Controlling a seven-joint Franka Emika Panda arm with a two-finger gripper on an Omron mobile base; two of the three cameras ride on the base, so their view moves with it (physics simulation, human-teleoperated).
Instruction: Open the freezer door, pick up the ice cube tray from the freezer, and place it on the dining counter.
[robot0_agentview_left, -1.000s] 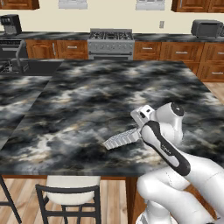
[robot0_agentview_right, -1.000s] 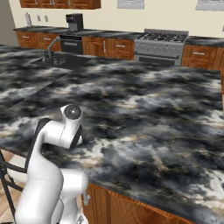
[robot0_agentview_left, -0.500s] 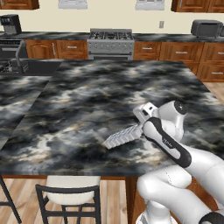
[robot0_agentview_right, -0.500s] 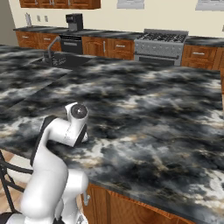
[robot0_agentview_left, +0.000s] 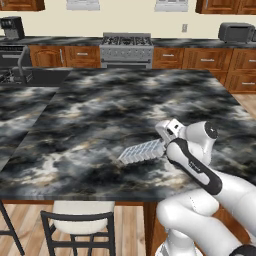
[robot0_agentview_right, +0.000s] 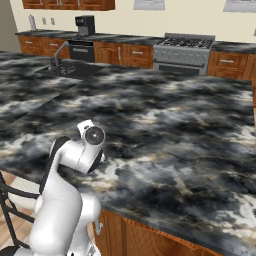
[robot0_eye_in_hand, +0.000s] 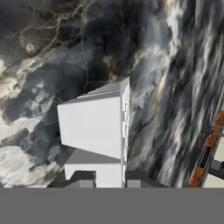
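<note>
While the fingers (robot0_eye_in_hand: 109, 178) are clamping one end of the ice cube tray (robot0_agentview_left: 141, 152), it is jutting ahead of them, just over the marbled tabletop (robot0_agentview_left: 90, 120).

A home kitchen: a steel stove (robot0_agentview_left: 127, 49) set among wooden cabinets (robot0_agentview_left: 80, 56), a sink (robot0_agentview_right: 75, 69) with a faucet, a coffee maker (robot0_agentview_right: 84, 25), a microwave (robot0_agentview_left: 236, 32), and a marbled island bench (robot0_agentview_left: 100, 115) with chairs (robot0_agentview_left: 80, 227).
</note>
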